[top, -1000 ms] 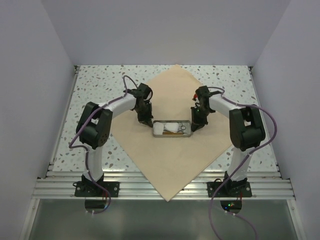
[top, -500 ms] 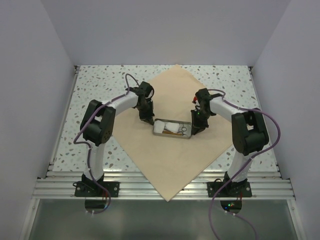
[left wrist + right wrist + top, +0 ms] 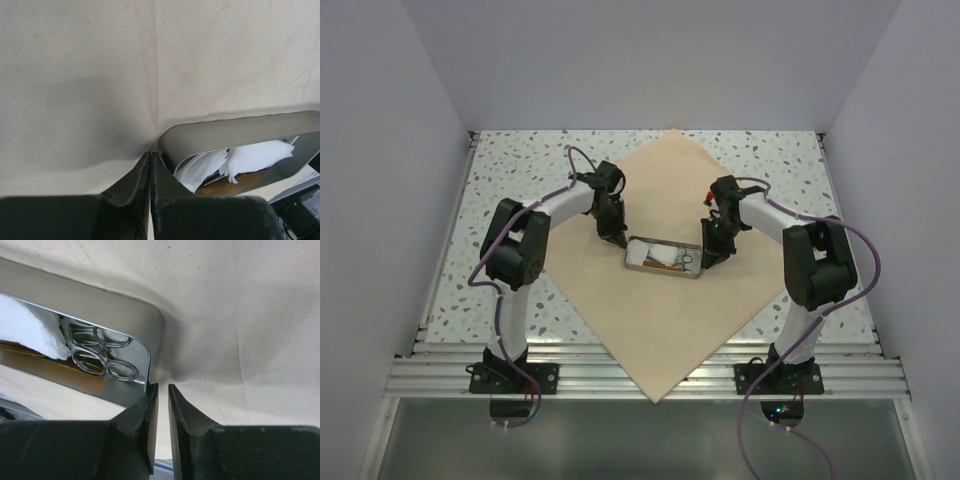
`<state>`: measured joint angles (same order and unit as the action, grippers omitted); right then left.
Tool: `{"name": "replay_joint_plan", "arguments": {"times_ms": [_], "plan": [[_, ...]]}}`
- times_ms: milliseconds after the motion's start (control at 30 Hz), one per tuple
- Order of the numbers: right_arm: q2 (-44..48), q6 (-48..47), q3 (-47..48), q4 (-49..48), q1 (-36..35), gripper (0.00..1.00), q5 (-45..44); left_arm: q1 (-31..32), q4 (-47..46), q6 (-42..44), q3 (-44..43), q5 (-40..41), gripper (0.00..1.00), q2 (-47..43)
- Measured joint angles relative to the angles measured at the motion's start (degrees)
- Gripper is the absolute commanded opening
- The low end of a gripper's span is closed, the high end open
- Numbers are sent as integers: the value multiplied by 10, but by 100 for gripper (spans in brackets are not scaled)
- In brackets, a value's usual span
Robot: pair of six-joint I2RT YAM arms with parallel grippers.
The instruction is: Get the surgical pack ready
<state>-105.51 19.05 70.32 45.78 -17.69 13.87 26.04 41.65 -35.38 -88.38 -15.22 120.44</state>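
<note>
Left gripper [image 3: 151,155] jaws pressed together, right gripper [image 3: 163,388] a narrow slit; tin [image 3: 225,135] just beside both tips, so retreat without nudging.

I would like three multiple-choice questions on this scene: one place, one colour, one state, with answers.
1. Where does the tin stand? A. on bare table B. in the middle of the cloth C. on the near corner of the cloth
2. What colour is the gauze in the tin? A. white B. blue C. green
3. How are the jaws of the left gripper? A. wide open B. shut C. closed on gauze
Answers: 1B, cloth surrounds it on all sides; 2A, white folds lie inside; 3B, they meet beside the tin.
</note>
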Motion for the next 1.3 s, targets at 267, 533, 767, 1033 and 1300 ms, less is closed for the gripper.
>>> {"name": "replay_joint_plan", "arguments": {"times_ms": [267,533,767,1033,1300], "plan": [[-2,0,2,0,0,20,6,-7,0,0,-10,-4,7,4],[-2,0,11,3,-1,24,-2,-12,0,1,-10,-6,13,4],[-12,-1,49,9,-2,28,-19,-13,-3,1,2,-9,16,4],[-25,-6,82,24,-7,48,-64,-19,-5,5,13,-11,43,-7],[18,-30,137,68,-7,84,-138,-75,-3,20,41,4,49,-76]]}}
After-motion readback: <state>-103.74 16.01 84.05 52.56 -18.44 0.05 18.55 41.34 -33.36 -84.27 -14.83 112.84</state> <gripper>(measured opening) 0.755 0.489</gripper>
